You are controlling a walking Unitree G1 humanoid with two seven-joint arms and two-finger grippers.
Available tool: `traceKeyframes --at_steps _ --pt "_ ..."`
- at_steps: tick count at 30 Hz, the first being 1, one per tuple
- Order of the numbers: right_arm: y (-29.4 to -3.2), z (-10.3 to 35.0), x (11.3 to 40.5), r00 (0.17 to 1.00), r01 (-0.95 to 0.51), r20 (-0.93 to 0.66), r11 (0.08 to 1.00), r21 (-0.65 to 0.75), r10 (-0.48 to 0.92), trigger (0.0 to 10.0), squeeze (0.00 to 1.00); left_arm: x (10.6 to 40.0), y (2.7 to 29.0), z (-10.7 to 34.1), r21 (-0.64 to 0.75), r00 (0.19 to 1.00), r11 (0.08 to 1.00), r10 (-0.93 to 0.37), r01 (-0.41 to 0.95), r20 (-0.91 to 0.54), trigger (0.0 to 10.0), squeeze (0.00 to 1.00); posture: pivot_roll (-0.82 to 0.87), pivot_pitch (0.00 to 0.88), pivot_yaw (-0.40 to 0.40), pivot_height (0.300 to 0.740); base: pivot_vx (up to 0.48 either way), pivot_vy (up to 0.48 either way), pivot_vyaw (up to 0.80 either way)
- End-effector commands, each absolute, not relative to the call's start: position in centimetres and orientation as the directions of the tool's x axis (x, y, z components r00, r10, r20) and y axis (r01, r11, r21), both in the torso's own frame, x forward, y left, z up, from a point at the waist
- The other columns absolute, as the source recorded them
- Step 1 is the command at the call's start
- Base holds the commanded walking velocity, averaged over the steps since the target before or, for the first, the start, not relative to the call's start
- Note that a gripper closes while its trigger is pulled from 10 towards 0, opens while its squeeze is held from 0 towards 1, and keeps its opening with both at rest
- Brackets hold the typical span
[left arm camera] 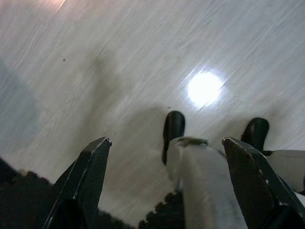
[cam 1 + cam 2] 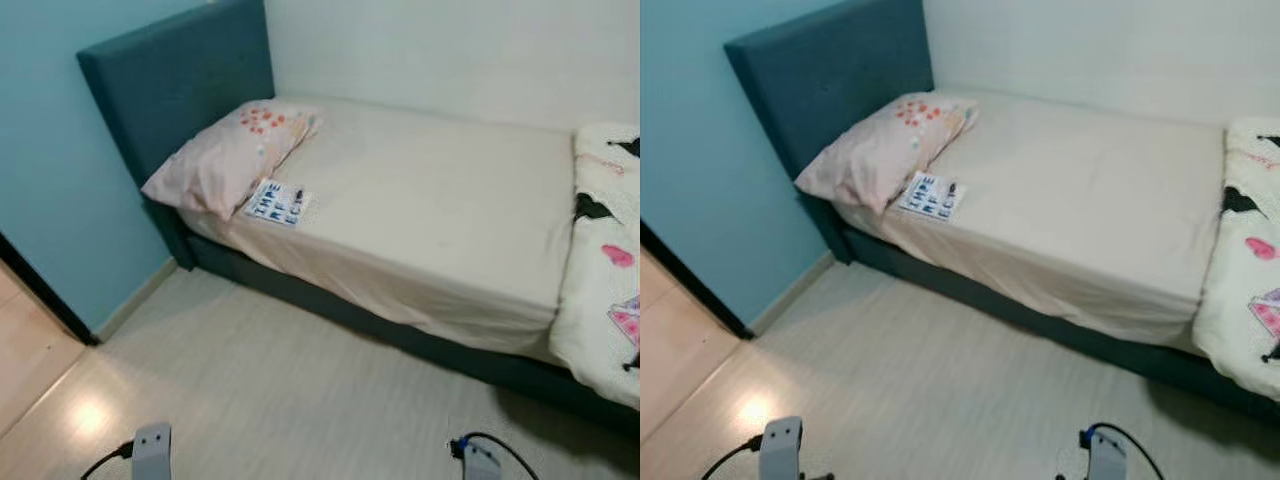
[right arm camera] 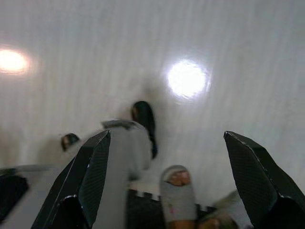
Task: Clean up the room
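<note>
A thin booklet (image 2: 279, 204) lies beside the pillow (image 2: 232, 152) on the bed (image 2: 440, 210); light, floppy, best pinched at its edge. Left gripper (image 1: 167, 157) and right gripper (image 3: 167, 157) move empty, fingers wide.

Teal headboard (image 2: 180, 75), cream sheet (image 2: 430, 200), pale pink pillow (image 2: 225, 155) (orange-red dots near one end), light blue wall (image 2: 50, 150).

One bed (image 2: 420, 220), one pink pillow (image 2: 225, 155), one printed booklet (image 2: 279, 204) beside it, one patterned blanket (image 2: 605, 260), and down at floor level, slippered feet (image 3: 177, 195).
</note>
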State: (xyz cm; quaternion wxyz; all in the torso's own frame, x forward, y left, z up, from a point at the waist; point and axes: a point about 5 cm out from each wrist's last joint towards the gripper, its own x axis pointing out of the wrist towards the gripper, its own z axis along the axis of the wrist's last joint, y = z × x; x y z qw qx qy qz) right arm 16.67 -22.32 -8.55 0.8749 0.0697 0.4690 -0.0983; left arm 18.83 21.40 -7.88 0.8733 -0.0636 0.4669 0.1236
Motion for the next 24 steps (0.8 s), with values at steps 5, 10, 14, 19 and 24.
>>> traceKeyframes --at_steps 5,10,14,19,24 --pt "-21.5 -9.3 15.4 0.498 0.210 -0.864 0.977 0.034 -0.077 10.0 0.00 18.0 21.8 -8.2 0.033 0.509 0.966 0.163 -0.255 -0.845 10.0 0.00 -0.09 0.071 0.046 0.740 0.000 0.000 0.00" --pt "-21.6 -9.5 14.9 0.481 0.194 -0.873 0.981 0.021 -0.077 10.0 0.00 17.9 21.8 -8.2 0.040 0.509 0.969 0.163 -0.242 -0.846 10.0 0.00 -0.09 0.065 0.048 0.740 0.000 0.000 0.00" --pt "-21.7 -9.5 14.6 0.475 0.189 -0.877 0.982 0.017 -0.076 10.0 0.00 17.9 21.8 -8.3 0.040 0.509 0.969 0.163 -0.243 -0.845 10.0 0.00 -0.09 0.065 0.048 0.740 0.000 0.000 0.00" --pt "-21.9 -9.6 14.3 0.469 0.187 -0.880 0.982 0.012 -0.078 10.0 0.00 17.9 21.7 -8.3 0.037 0.510 0.968 0.162 -0.246 -0.845 10.0 0.00 -0.09 0.069 0.048 0.740 0.000 0.000 0.00" --pt "-22.0 -9.6 14.2 0.466 0.185 -0.882 0.983 0.011 -0.078 10.0 0.00 17.9 21.7 -8.3 0.033 0.512 0.971 0.155 -0.238 -0.845 10.0 0.00 -0.09 0.073 0.048 0.740 0.000 0.000 0.00"
